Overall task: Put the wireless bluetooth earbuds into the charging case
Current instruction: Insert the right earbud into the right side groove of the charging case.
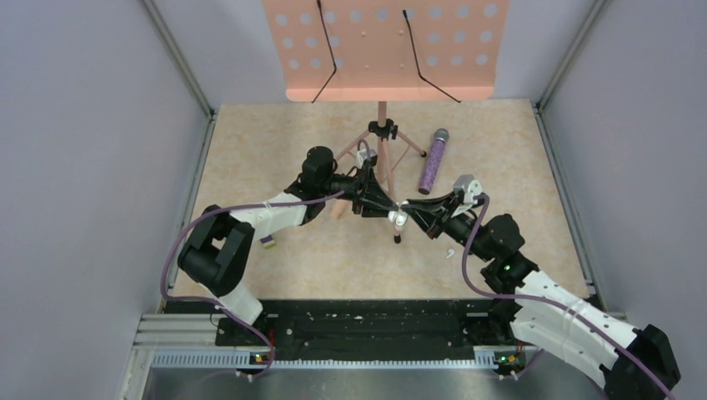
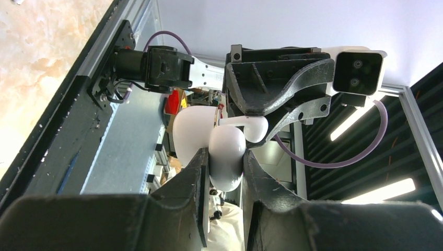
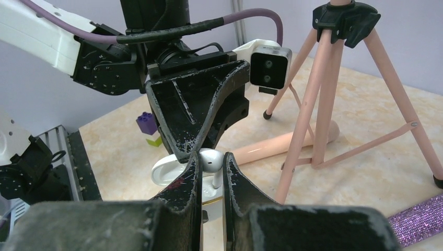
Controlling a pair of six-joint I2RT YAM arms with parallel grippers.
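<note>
While the left gripper (image 2: 225, 155) stands pressed onto the charging case (image 2: 228, 170) (a white, rounded shell in these views, its hinged lid (image 2: 189, 133) swung open behind it), the right gripper (image 3: 211, 157) pinches one earbud (image 3: 209, 162) directly opposite. Both are held above the table (image 1: 275, 167), in front of the pink tripod stand (image 1: 382, 158). Bud and case mouth lie just beside each other; whether they touch cannot be told. Step in hand, by judgement: seating an earbud, at the alignment stage, with insertion not yet complete. The next move calls for the stem to be lined up with its socket and eased in along the socket's axis, the case held firm — and for release only once the bud sits home. A small white piece (image 1: 450, 252) on the table near the right arm may be the second earbud, but it is too small to confirm. The purple microphone (image 1: 433, 160) lies well apart and plays no part.
</note>
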